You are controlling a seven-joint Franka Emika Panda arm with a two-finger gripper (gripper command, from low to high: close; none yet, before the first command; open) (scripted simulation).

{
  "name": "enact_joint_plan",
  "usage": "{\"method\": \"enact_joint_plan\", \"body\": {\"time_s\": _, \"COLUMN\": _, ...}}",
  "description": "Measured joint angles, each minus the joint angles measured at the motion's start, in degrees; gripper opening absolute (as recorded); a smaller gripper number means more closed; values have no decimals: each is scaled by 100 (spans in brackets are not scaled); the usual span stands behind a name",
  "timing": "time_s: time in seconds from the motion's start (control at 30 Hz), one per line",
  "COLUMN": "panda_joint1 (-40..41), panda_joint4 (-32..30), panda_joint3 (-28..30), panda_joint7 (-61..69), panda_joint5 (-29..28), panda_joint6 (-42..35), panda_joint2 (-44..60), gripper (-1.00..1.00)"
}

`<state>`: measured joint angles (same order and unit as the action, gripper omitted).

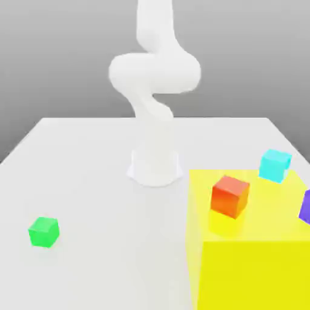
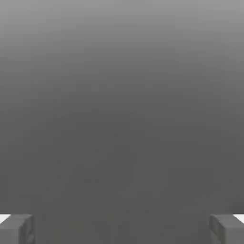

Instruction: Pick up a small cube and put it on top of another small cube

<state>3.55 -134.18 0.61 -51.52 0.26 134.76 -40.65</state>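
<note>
So the white arm [image 1: 155, 91] stood at the back-middle of the white bench [image 1: 91, 181], its base just below the center of the exterior frame and its upper links curling up out of the top edge. A big yellow block [image 1: 251, 266] filled the lower right of that frame. On top of it sat a red cube [image 1: 230, 195], roughly in the middle of its upper face, and a purple cube [image 1: 306, 207] was cut off by the right edge of the frame. A cyan cube [image 1: 275, 165] showed at the block's far right corner; couldn't tell whether it was resting on the block or on the bench behind it. A green cube [image 1: 43, 232] sat by itself in the lower left of the frame, well apart from everything else.

In the hand view the jaws [image 2: 122, 228] were spread wide, one fingertip [image 2: 16, 228] in the lower left corner and the other in the lower right, with nothing between them, just plain grey background.
</note>
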Motion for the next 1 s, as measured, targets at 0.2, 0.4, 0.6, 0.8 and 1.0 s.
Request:
{"method": "enact_joint_plan", "body": {"time_s": 0.2, "panda_joint1": 883, "panda_joint4": -593, "panda_joint3": 143, "panda_joint7": -1409, "panda_joint5": 68, "panda_joint6": 738, "panda_joint2": 1287, "gripper": 0}}
{"method": "enact_joint_plan", "body": {"time_s": 0.4, "panda_joint1": 1632, "panda_joint4": -1168, "panda_joint3": 388, "panda_joint7": -2821, "panda_joint5": 70, "panda_joint6": 1454, "panda_joint2": 2532, "gripper": 0}}
{"method": "enact_joint_plan", "body": {"time_s": 0.6, "panda_joint1": 2348, "panda_joint4": -1743, "panda_joint3": 773, "panda_joint7": -4194, "panda_joint5": 125, "panda_joint6": 2169, "panda_joint2": 3779, "gripper": 0}}
{"method": "enact_joint_plan", "body": {"time_s": 0.8, "panda_joint1": 2783, "panda_joint4": -2050, "panda_joint3": 835, "panda_joint7": -4847, "panda_joint5": 536, "panda_joint6": 2973, "panda_joint2": 5035, "gripper": 0}}
{"method": "enact_joint_plan", "body": {"time_s": 1.0, "panda_joint1": 3125, "panda_joint4": -1905, "panda_joint3": 420, "panda_joint7": -4607, "panda_joint5": 895, "panda_joint6": 3632, "panda_joint2": 5862, "gripper": -100}}
